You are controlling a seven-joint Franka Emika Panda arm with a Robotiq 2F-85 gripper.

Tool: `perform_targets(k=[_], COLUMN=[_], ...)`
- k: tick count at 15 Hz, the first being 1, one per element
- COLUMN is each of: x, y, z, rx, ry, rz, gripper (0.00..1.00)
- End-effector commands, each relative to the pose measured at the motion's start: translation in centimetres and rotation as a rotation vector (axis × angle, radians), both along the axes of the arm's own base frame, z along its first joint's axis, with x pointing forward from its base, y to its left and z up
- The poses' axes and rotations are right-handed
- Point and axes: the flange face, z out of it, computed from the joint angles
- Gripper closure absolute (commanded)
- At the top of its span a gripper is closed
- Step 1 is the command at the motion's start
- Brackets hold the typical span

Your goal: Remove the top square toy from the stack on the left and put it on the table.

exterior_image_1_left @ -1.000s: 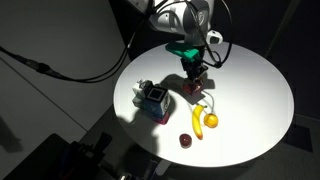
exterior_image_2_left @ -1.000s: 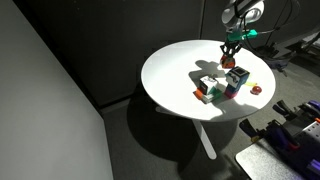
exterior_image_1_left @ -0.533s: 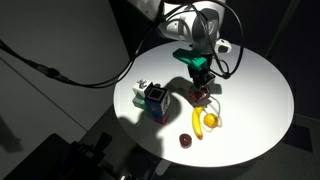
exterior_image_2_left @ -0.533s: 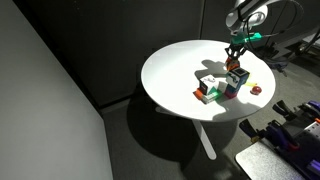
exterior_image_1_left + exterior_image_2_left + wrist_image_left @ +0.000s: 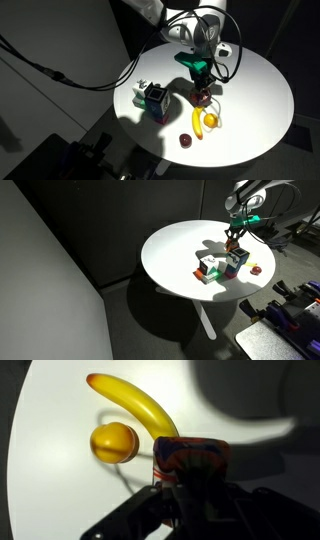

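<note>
The arm (image 5: 190, 25) is reached in from the far edge of the table (image 5: 262, 95) and bent downward. The gripper (image 5: 202, 82) is held pointing straight down. Its dark fingers (image 5: 205, 495) are seen in the wrist view, but their spacing cannot be made out.

Square toy (image 5: 190, 456): red-orange cube, blue markings, upright, clamped in the gripper (image 5: 202, 90), low over the table (image 5: 255, 90).
Stack (image 5: 153, 100): multicoloured blocks, pressed together.

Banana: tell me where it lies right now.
In the wrist view the banana lies at upper centre, right beside the orange ball and just above the colourful block.
</note>
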Motion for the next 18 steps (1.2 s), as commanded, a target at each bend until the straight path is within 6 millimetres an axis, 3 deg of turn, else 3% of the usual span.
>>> perform_targets(k=[1,8,15,16,17,18], x=[1.5,3.5,4.2,4.2,4.2,4.2], y=[0.1,1.2,2.1,2.1,2.2,2.3], z=[0.0,0.3,-0.4,-0.4,-0.4,-0.3], rx=[0.007,-0.006,-0.008,-0.005,-0.004,-0.003], ry=[-0.016,-0.038,-0.031,-0.029,-0.029,-0.029], rz=[-0.03,-0.008,0.014,0.015,0.018,0.021], gripper=[0.92,0.92,0.91,0.51,0.51,0.44])
